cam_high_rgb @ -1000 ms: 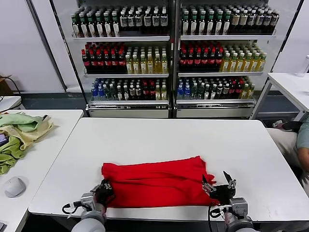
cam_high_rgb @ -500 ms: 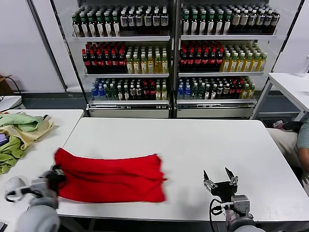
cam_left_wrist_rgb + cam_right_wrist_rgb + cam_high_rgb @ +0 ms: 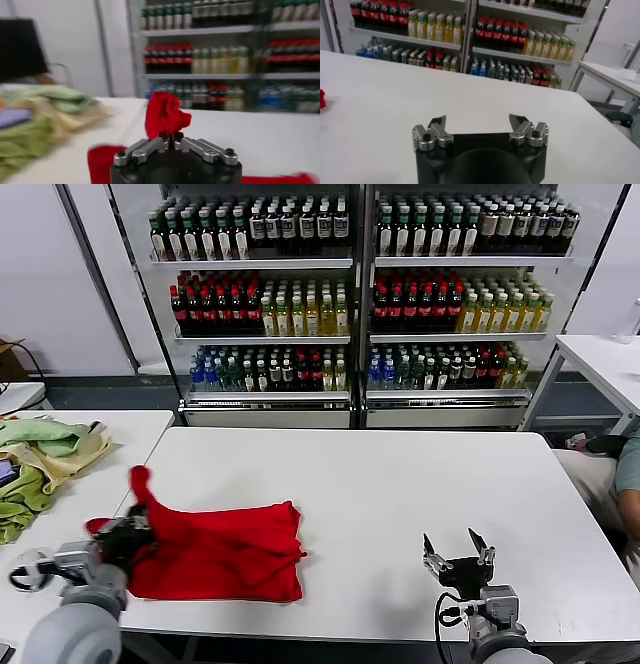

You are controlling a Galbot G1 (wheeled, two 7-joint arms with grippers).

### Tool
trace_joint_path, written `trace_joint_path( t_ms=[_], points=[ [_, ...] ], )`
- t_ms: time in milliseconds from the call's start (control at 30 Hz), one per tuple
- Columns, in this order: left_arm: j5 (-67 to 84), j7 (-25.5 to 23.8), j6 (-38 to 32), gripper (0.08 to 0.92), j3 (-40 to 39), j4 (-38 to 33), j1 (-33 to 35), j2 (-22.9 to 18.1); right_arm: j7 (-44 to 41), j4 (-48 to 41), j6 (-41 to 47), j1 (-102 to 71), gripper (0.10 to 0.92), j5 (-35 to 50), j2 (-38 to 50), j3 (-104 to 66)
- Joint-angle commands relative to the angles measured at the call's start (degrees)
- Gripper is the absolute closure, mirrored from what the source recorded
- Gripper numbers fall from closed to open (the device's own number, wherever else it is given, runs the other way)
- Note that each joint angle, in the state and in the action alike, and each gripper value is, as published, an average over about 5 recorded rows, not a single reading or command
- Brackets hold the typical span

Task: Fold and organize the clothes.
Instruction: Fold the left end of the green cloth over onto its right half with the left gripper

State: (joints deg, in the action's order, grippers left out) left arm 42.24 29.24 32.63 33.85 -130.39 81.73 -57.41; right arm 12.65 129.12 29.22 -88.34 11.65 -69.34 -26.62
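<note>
My left pincer [image 3: 135, 534] is clamped on a corner of the red T-shirt [image 3: 225, 549], lifting a tuft at the white surface's [image 3: 400, 484] left edge while the rest lies bunched flat beside it. My right pincer [image 3: 458, 552] hovers spread wide over bare surface, well apart from the shirt.

A: Background stock?
B: Refrigerated display shelves [image 3: 355, 304], bottles [image 3: 300, 229] in rows, behind the white table [image 3: 400, 484].
A: Side items?
B: Pale green and yellow cloths [image 3: 40, 459] on the neighbouring table [image 3: 70, 524]; another white table [image 3: 605, 359] opposite.
</note>
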Motion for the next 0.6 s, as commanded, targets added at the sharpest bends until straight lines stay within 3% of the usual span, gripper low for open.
trace_joint_path(
  t_ms=[33, 367, 600],
  points=[
    [7.29, -1.54, 0.69, 0.895, -14.25, -4.48, -3.56, -7.19, 0.03, -0.02, -0.12, -0.47, 0.203, -0.24, -0.07, -0.11],
    [4.51, 2.35, 0.50, 0.895, -18.79, 2.27, -9.87, -10.92, 0.01, -0.63, -0.29, -0.15, 0.203, -1.64, -0.86, 0.88],
    [-5.99, 2.59, -1.83, 0.895, -24.21, 8.07, -12.32, -15.50, 0.02, -0.39, -0.39, -0.49, 0.203, -1.88, -0.96, 0.67]
  ],
)
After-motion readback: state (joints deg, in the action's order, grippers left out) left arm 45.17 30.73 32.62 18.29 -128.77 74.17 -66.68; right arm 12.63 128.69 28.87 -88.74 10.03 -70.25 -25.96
